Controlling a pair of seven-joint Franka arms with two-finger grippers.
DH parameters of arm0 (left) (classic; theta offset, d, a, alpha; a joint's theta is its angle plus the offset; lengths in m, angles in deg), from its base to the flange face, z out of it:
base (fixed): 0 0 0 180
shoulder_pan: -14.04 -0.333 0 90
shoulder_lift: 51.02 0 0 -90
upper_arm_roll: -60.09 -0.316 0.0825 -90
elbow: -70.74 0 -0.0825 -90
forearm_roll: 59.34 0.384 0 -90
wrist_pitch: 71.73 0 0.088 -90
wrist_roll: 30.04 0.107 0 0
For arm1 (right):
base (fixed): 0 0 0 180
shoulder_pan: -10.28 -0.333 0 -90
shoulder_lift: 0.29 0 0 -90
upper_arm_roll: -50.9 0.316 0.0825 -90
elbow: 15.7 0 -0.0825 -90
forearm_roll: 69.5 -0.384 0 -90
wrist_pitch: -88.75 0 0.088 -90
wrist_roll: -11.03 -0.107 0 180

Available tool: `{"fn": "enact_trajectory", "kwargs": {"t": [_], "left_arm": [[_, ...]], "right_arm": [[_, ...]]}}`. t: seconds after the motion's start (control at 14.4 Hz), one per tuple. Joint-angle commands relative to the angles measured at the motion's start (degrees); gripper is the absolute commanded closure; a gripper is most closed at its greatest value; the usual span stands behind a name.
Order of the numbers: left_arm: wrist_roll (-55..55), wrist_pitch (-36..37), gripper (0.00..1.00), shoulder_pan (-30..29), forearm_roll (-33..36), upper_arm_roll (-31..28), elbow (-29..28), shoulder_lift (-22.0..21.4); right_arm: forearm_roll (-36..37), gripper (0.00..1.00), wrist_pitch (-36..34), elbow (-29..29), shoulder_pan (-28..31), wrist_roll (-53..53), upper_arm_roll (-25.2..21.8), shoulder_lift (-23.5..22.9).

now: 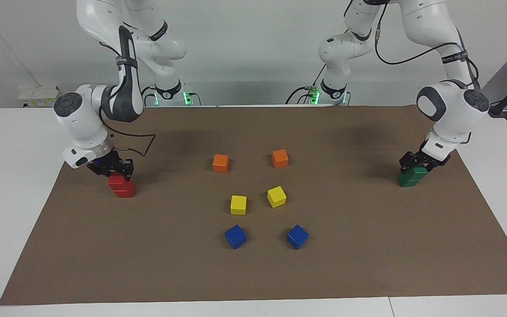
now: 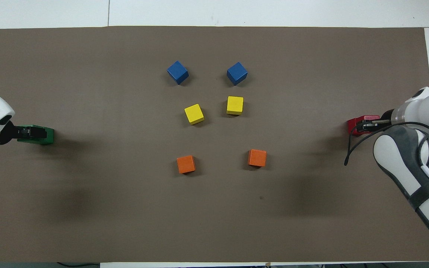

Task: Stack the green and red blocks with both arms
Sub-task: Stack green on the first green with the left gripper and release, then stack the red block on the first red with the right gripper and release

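two franka arms work at either end of a brown mat (image 1: 368,273), each over a finished-looking pair of cubes. at the right arm's end, the right gripper (image 1: 113,169) sits on top of the red stack (image 1: 122,187), one red cube resting on the other; whether its fingers pinch the upper cube or have let go cannot be told. at the left arm's end, the left gripper (image 1: 421,164) sits likewise on the green stack (image 1: 411,177), its grip equally unreadable. each stack stands at the mat's edge, probably to keep the arms well apart. the orange cubes (image 1: 220,163), yellow cubes (image 1: 238,204) and blue cubes (image 1: 235,236) lie in pairs mid-mat, well apart from both stacks and blocking nothing.
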Motion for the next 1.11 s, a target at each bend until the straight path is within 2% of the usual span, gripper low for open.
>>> {"fn": "enact_trajectory", "kwargs": {"t": [0.0, 0.07, 0.14, 0.28, 0.55, 0.83, 1.04], "left_arm": [[0.8, 3.5, 0.0, -0.3, 0.2, 0.0, 2.8, -1.0], [0.8, 6.8, 0.0, -0.1, 0.2, 0.0, 5.5, -1.0], [0.8, 9.6, 0.0, 0.3, 0.2, 0.0, 8.0, -1.3], [0.7, 14.5, 0.0, 0.6, 0.3, 0.1, 12.5, -1.8], [-5.0, 20.1, 0.0, 2.7, 0.3, 0.6, 17.0, -4.5], [-7.2, 24.7, 0.0, 4.1, 0.5, 0.7, 17.6, -9.9], [-10.8, 28.1, 0.0, 4.9, 0.3, 2.1, 17.6, -12.6]], "right_arm": [[-0.3, 1.0, 1.3, 1.9, 1.1, 0.5, 0.7, 1.6], [-0.2, 1.0, 1.3, 1.8, 1.1, 0.5, 0.7, 1.5], [0.3, 0.92, 1.3, 1.8, 1.1, 0.5, 0.7, 1.5], [0.5, 0.67, 1.3, 1.7, 1.1, 0.5, 0.7, 1.5], [0.5, 0.0, 1.4, 1.7, 1.1, 0.4, 0.7, 1.5], [0.6, 0.0, 1.1, 1.0, 0.9, 0.2, 0.7, 1.3], [0.4, 0.0, -2.4, -2.3, 0.5, 0.0, 0.8, 1.3]]}}
